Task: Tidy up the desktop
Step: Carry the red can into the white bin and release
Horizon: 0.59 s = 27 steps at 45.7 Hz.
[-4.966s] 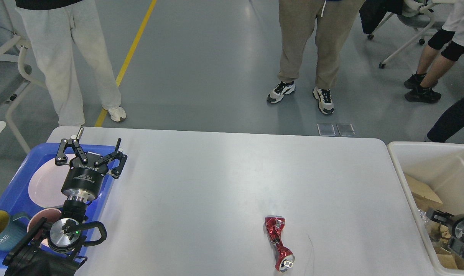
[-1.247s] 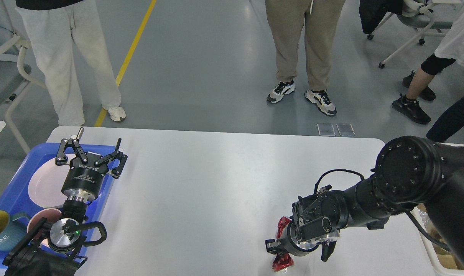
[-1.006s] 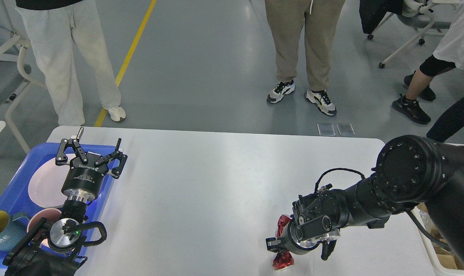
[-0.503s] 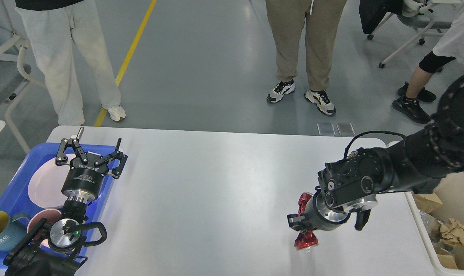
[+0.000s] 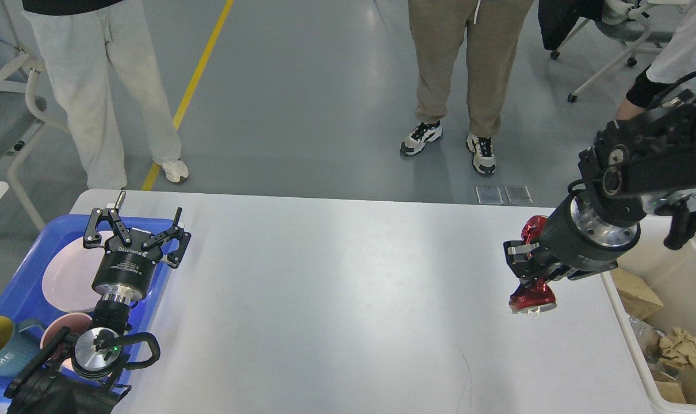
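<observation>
So the crushed red metal drink can is clamped in the right gripper, held up off the big white rounded-corner bench near its right end, just short of the white rectangular plastic bin. The can is gripped around its pinched middle, with one crumpled end sticking up past the fingers and the other hanging below, pull tab facing down. A faint shadow of it can be seen on the bench underneath.

Inside the bin, scrunched brown paper and a flat piece of cardboard are piled up.

Over on the left, the left gripper is spread wide with nothing in it, parked above the right edge of the blue plastic tray that sits on the bench's left end. In the tray, a pale pink round plate is laid flat, a pink bowl is partly hidden behind the arm, and a blue-grey mug with a yellow inside is tucked into the near corner.

The bench top itself is bare in the middle, apart from a thin dark scuff mark near the front edge.

Legs of a few people are visible standing on the grey floor behind the bench.
</observation>
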{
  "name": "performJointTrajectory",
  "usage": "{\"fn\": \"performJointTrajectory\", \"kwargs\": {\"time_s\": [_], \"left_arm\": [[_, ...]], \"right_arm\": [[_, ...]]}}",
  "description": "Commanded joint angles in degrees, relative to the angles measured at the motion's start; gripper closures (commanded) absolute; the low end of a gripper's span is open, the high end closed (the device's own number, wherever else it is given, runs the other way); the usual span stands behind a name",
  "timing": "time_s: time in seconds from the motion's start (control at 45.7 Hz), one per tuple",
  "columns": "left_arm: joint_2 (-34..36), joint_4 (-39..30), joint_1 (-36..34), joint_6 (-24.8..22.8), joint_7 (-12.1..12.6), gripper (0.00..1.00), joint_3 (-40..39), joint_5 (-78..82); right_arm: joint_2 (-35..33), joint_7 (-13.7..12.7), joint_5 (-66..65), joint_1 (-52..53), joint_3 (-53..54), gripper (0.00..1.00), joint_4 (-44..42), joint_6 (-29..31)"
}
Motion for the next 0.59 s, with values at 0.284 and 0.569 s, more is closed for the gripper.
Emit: {"fn": "performJointTrajectory", "kwargs": {"time_s": [0.284,0.569], "left_arm": [[0.0,0.0,0.1,-0.1,0.0,0.04,0.1,0.0],[0.0,0.0,0.0,-0.1,0.0,0.04,0.1,0.0]], "right_arm": [[-13.6,0.1,-1.3,-14.7,-15.5,1.00,-12.7,-9.6],[-27.7,0.1,-2.2,-44.7,-3.0,1.00,-36.6,-19.9]]}}
